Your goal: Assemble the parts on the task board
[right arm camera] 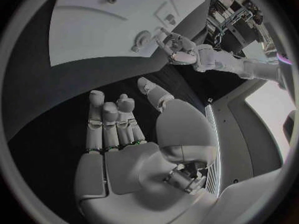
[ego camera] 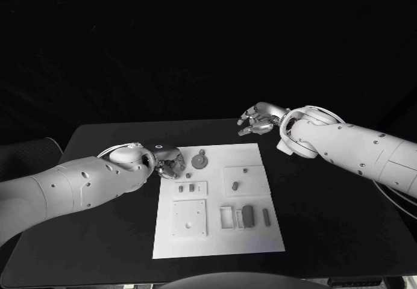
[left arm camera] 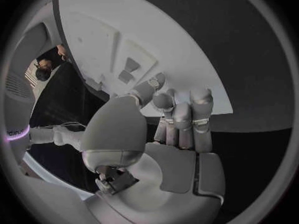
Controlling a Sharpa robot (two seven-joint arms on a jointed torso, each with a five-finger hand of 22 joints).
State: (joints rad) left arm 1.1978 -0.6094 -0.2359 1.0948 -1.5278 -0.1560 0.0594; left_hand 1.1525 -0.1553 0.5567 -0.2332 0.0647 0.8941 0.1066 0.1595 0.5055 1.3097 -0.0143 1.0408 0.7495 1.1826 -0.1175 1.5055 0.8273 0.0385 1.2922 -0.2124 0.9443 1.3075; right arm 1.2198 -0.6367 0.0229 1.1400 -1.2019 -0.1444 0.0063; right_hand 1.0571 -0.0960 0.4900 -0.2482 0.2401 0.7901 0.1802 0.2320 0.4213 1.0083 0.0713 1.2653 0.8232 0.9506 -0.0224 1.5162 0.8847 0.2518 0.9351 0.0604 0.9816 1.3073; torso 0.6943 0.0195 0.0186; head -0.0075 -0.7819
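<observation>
R hand (right arm camera: pixel 134 149) over black table (right arm camera: pixel 56 119), palm up toward cam, fingers (right arm camera: pixel 109 122) extended side by side, thumb apart, holding nothing. Board (right arm camera: pixel 93 35) beyond it, w/ raised plates and a round part (right arm camera: pixel 144 38) near its edge. L hand (right arm camera: pixel 177 49) at that board edge, just beside round part, fingers curled.

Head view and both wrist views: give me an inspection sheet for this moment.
Surface: black table.
Job's things: white task board mid-table; grey parts lying on it.
Clutter: nothing seen.
Hands: left hand at the board's far left edge, grip unclear; right hand off the board beyond its far right corner, fingers apart, holding nothing.
Cables: cable beneath the right arm.
Surroundings: dark.
</observation>
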